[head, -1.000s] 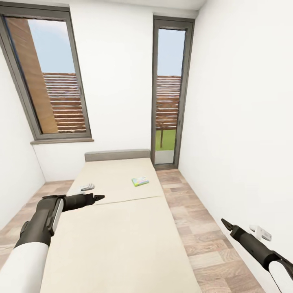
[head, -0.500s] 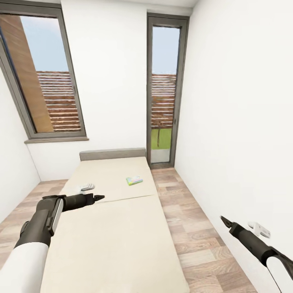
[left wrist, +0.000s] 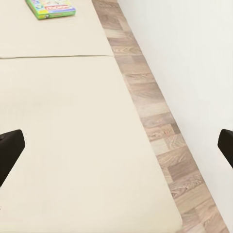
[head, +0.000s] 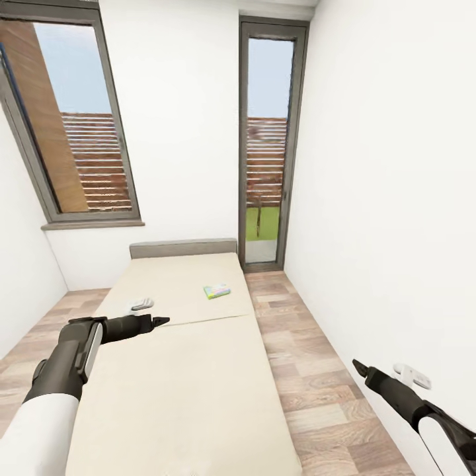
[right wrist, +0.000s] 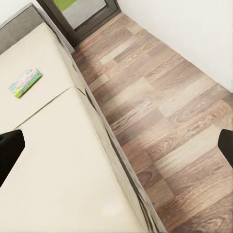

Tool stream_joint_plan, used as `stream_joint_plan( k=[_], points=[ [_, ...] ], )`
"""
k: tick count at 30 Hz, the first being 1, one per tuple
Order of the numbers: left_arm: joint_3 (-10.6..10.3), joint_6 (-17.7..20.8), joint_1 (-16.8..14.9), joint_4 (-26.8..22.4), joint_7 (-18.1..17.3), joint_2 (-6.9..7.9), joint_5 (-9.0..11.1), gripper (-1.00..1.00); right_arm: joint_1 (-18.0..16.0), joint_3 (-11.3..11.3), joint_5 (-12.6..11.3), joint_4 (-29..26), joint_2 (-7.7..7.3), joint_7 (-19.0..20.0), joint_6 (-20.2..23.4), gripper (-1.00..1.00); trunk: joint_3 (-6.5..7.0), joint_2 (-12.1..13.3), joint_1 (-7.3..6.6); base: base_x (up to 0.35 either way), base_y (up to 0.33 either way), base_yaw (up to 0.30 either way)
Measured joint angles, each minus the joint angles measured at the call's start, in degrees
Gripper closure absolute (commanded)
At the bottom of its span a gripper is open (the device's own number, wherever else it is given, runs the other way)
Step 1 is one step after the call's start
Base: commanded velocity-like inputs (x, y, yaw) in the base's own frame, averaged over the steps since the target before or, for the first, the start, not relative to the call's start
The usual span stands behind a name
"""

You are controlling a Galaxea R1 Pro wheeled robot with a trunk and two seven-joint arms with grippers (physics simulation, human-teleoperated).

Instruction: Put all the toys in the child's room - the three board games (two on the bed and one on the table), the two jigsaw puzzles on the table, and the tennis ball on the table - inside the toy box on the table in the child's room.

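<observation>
The beige bed (head: 178,370) stretches ahead of me in the child's room. One board game lies on its far half: a green-edged one (head: 217,290) toward the bed's right side. The green game also appears in the left wrist view (left wrist: 50,8) and the right wrist view (right wrist: 24,82). My left gripper (head: 158,322) hovers open over the bed. My right gripper (head: 357,365) hangs open over the floor to the right of the bed. The table, toy box, jigsaw puzzles and tennis ball are out of view.
A strip of wood-plank floor (head: 304,344) runs between the bed and the white right wall. A grey headboard (head: 183,248), a large window (head: 73,132) and a tall glass door (head: 266,152) stand at the far end.
The whole picture has slid a little leftward, so the camera moved. My right gripper sits slightly lower and further left in view. The left arm keeps its place.
</observation>
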Motion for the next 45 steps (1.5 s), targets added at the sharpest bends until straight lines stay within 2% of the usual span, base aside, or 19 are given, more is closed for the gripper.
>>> stream_joint_plan(
  k=[9, 18, 29, 34, 37, 42, 45],
  points=[
    [-0.04, 0.01, 0.00, 0.00, -0.04, -0.02, 0.04, -1.00, 0.00, 0.13, 0.42, -0.09, 0.09, -0.12, -0.17, -1.00, 0.00, 0.00, 0.00, 0.000, -0.118, 0.257],
    [-0.01, -0.01, -0.01, 0.02, -0.08, -0.01, 0.01, -1.00, 0.01, 0.14, 0.42, -0.13, 0.30, -0.10, -0.25, -1.00, 0.00, 0.00, 0.00, 0.000, -0.048, 0.048],
    [-0.01, -0.03, 0.00, 0.01, -0.08, 0.01, 0.03, -1.00, 0.01, 0.15, 0.81, -0.13, 1.17, -0.16, -0.26, -1.00, 0.02, 0.00, 0.00, 0.000, -0.258, 0.066],
    [-0.01, -0.03, 0.00, 0.00, -0.12, -0.01, 0.08, -1.00, -0.08, 0.14, 3.89, -0.14, 1.87, -0.18, -0.27, -1.00, 0.11, -0.01, 0.00, 0.000, -0.160, 0.255],
    [0.00, -0.04, -0.01, 0.00, -0.17, -0.01, 0.09, -1.00, -0.14, 0.14, 5.84, -0.13, 2.99, -0.19, -0.26, -1.00, 0.17, -0.02, 0.00, 0.000, -0.041, 0.273],
    [-0.03, -0.04, -0.01, -0.01, -0.16, 0.00, 0.09, -1.00, -0.71, 0.14, 7.64, -0.02, 4.39, -0.19, -0.20, -1.00, 0.23, -0.01, 0.00, 0.000, -0.012, 0.279],
    [-0.03, -0.01, -0.01, -0.01, -0.16, 0.00, 0.09, -1.00, -0.98, 0.14, 8.51, 0.07, 4.66, -0.19, -0.19, -1.00, 0.24, -0.02, 0.00, 0.000, -0.003, 0.282]
  ],
)
